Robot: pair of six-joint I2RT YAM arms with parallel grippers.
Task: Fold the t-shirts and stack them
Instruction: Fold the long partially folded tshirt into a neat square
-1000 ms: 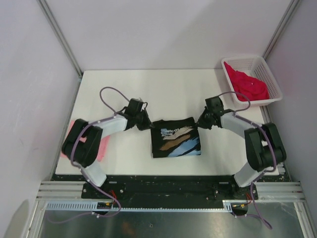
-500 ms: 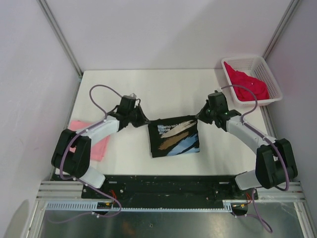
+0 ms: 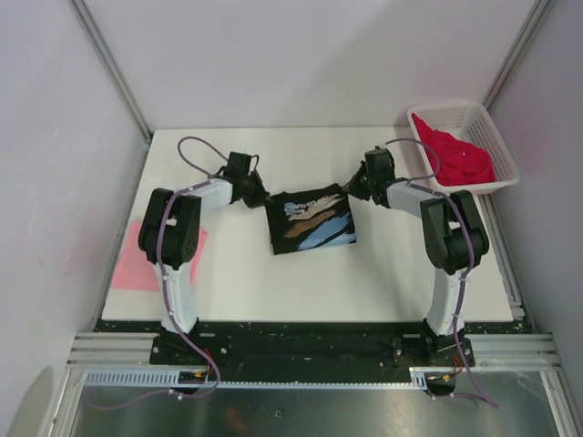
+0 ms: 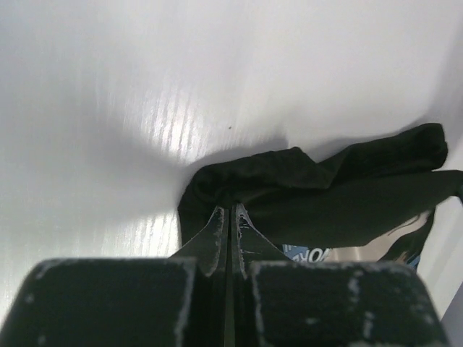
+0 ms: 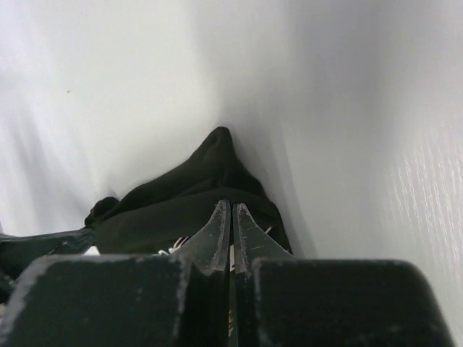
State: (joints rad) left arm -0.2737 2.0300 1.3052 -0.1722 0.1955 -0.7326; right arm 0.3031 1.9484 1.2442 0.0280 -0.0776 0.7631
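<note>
The black t-shirt [image 3: 308,221] with a pale bluish print hangs folded between both grippers over the middle of the table. My left gripper [image 3: 260,198] is shut on its left top corner; the cloth [image 4: 304,188] bunches at the closed tips [image 4: 230,211]. My right gripper [image 3: 350,189] is shut on the right top corner, black fabric [image 5: 188,195] pinched at the tips [image 5: 231,206]. A light pink t-shirt [image 3: 137,259] lies flat at the table's left edge. The crimson-red t-shirt [image 3: 455,157] sits crumpled in the basket.
The white lattice basket [image 3: 490,137] stands at the table's back right corner. Metal frame posts rise at the back left [image 3: 109,68] and back right [image 3: 515,55]. Both arms stretch forward toward the back of the white table [image 3: 301,150].
Both grippers have carried the black shirt away from the near edge toward the back of the table; the arms are more extended and the shirt sits farther back and slightly tilted.
</note>
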